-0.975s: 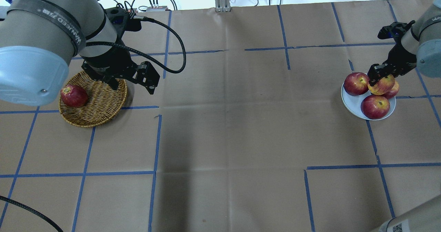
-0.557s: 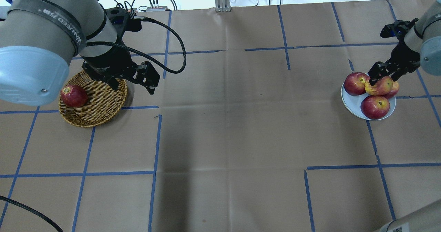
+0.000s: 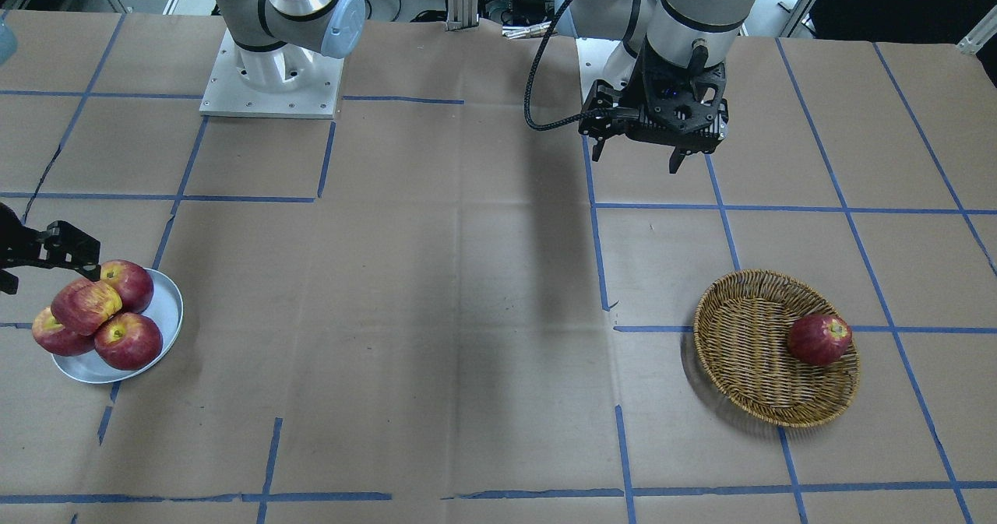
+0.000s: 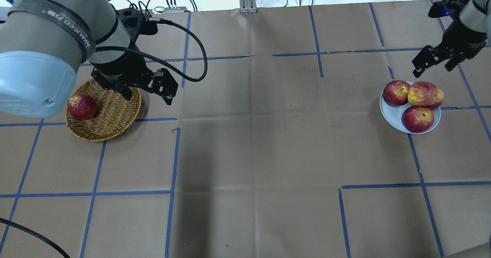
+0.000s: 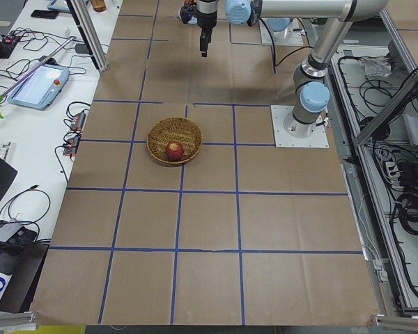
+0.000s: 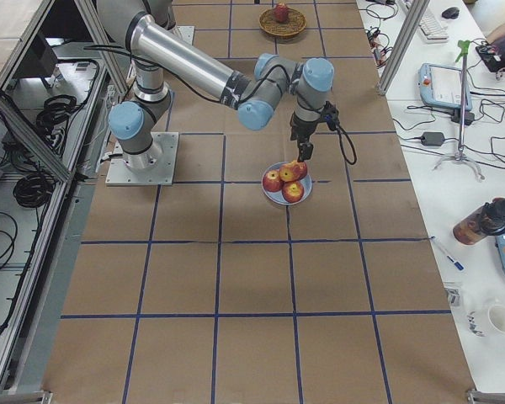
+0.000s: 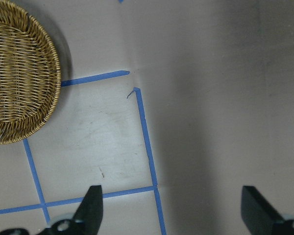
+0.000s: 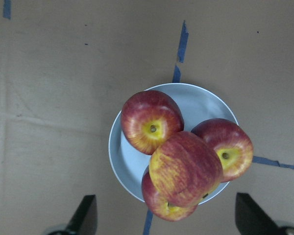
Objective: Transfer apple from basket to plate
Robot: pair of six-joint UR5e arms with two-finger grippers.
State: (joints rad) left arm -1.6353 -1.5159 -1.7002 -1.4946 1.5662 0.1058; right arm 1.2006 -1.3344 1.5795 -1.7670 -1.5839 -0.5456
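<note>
The apple (image 4: pixel 422 93), light red with yellow streaks, lies on its side on top of three darker apples on the pale blue plate (image 4: pixel 389 116). It also shows in the front view (image 3: pixel 86 306) and the right wrist view (image 8: pixel 186 169). My right gripper (image 4: pixel 432 70) is open and empty, above and just beyond the plate, apart from the apple; its fingers (image 8: pixel 85 215) frame the plate (image 8: pixel 122 161). The wicker basket (image 4: pixel 111 116) stands at the left. My left gripper (image 4: pixel 147 97) is open and empty, hovering to the right of the basket.
One dark red apple (image 4: pixel 81 106) lies in the basket's left side, also seen in the front view (image 3: pixel 818 339). Three darker apples, such as the front one (image 4: pixel 417 119), fill the plate. Blue tape lines cross the brown paper table cover. Cables lie beyond the far edge.
My right gripper has let go of the apple and moved up and away from the plate. The apple now rests on the other apples. The left arm has not moved.
</note>
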